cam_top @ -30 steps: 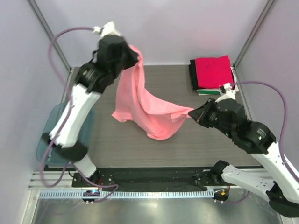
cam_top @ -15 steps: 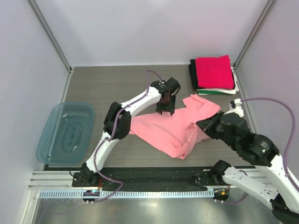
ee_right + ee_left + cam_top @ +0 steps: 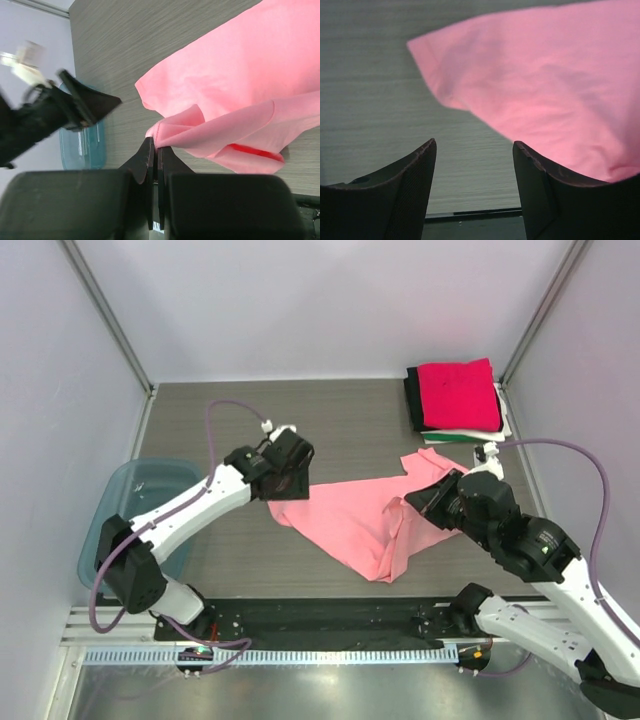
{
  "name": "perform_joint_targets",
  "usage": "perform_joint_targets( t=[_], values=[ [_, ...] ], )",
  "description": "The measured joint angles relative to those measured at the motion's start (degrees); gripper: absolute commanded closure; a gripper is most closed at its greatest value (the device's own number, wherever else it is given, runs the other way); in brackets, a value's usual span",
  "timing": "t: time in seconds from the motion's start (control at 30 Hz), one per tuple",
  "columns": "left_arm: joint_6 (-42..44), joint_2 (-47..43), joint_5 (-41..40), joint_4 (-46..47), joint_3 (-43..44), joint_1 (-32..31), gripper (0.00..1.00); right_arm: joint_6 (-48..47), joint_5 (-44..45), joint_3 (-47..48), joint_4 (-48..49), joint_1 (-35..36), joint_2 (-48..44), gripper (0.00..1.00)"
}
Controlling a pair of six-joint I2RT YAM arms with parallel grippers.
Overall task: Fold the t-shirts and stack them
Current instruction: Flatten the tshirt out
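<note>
The salmon-pink t-shirt (image 3: 345, 522) lies crumpled on the table, with its right side folded up. My left gripper (image 3: 290, 480) hovers at the shirt's left corner, open and empty. In the left wrist view the cloth (image 3: 545, 90) lies beyond the spread fingertips (image 3: 427, 150). My right gripper (image 3: 415, 502) is shut on an edge fold of the pink shirt (image 3: 225, 100) and holds it well above the table. A stack of folded t-shirts (image 3: 455, 395), magenta-red on top with black, white and green below, sits at the back right corner.
A translucent blue bin (image 3: 150, 480) stands at the table's left edge, partly under the left arm; its end (image 3: 82, 145) also shows in the right wrist view. Grey walls and metal posts close in the table. Bare wood-grain table (image 3: 220, 430) lies behind the left arm.
The left gripper let go of the pink shirt, opened and drew back to the left. The shirt dropped from hanging high to lying on the table. The right gripper kept its grip.
</note>
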Motion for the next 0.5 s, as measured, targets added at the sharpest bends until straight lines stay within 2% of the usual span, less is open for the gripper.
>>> perform_joint_targets(
  t=[0.1,0.13,0.2,0.23,0.3,0.4,0.5],
  values=[
    [-1.8,-0.6,1.0,2.8,-10.6,2.5,0.38,-0.2,0.4,0.0,-0.6,0.0,-1.0,0.99],
    [-2.1,-0.6,1.6,3.4,-12.9,4.0,0.38,0.2,0.6,-0.5,-0.7,0.0,-1.9,0.93],
    [-2.3,-0.8,2.1,3.6,-15.8,7.6,0.39,1.7,0.7,-4.0,-1.0,0.0,-6.2,0.61],
    [-2.3,-1.0,2.2,3.8,-16.1,8.9,0.39,2.8,0.7,-6.3,-1.6,0.0,-8.6,0.41],
    [-2.0,-2.1,2.0,5.1,-16.2,12.0,0.39,4.6,0.5,-11.7,-4.4,0.0,-14.9,0.29],
    [-1.5,-4.6,2.0,6.9,-16.2,14.4,0.39,6.2,1.0,-14.5,-9.7,0.0,-19.2,0.25],
    [-1.1,-5.8,2.0,8.1,-16.2,15.5,0.40,5.9,3.8,-13.8,-12.9,0.0,-18.6,0.23]
  ],
)
